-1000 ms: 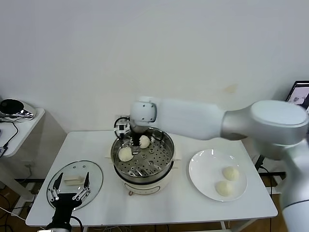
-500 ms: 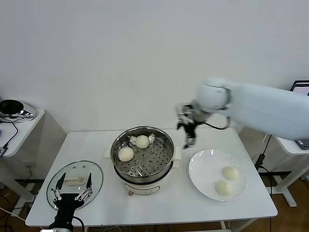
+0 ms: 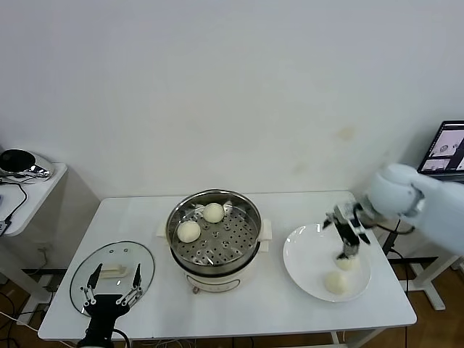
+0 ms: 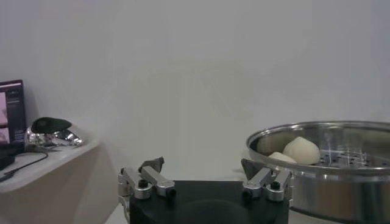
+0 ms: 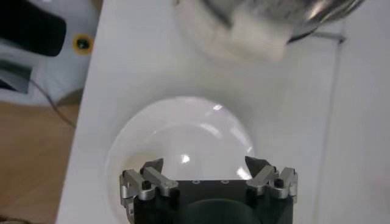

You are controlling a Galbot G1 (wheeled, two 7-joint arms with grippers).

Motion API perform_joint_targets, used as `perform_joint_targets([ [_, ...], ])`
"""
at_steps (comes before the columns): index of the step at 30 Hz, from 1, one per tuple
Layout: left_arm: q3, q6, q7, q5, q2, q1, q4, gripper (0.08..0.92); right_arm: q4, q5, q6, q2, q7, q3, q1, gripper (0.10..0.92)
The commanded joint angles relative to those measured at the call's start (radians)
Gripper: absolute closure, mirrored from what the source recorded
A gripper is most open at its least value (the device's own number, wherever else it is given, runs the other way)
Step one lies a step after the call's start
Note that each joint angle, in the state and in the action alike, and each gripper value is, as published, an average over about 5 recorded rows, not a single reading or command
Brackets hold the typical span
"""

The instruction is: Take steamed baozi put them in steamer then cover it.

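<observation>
Head view: right gripper (image 3: pixel 348 243) spread open above plate (image 3: pixel 301 257) bun (image 3: pixel 346 261), ready for grasping; left gripper (image 3: pixel 112 286) open, idle over glass lid (image 3: pixel 87 264).

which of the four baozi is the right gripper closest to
The baozi on the far side of the plate, the one farther from the robot. The open right gripper hangs right over it; the other plate bun sits nearer the robot, and two lie in the steamer.
</observation>
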Motion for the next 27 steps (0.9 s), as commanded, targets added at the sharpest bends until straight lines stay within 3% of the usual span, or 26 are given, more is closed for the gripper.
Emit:
perform_joint_targets([
  [1,0.001,-0.002,0.000,0.003,-0.003,0.002,0.003,0.177,-0.018,-0.145,0.042,-0.050,0.004,0.207,-0.355,0.203],
  [21,-0.019,-0.004,-0.001,-0.002,-0.003,0.006,0.014,0.177,-0.219,-0.189,0.050,0.096,0.025,0.289,-0.473,0.204],
  [27,-0.023,-0.004,-0.001,-0.005,-0.002,0.002,0.017,0.177,-0.244,-0.183,0.050,0.133,0.033,0.289,-0.465,0.237],
])
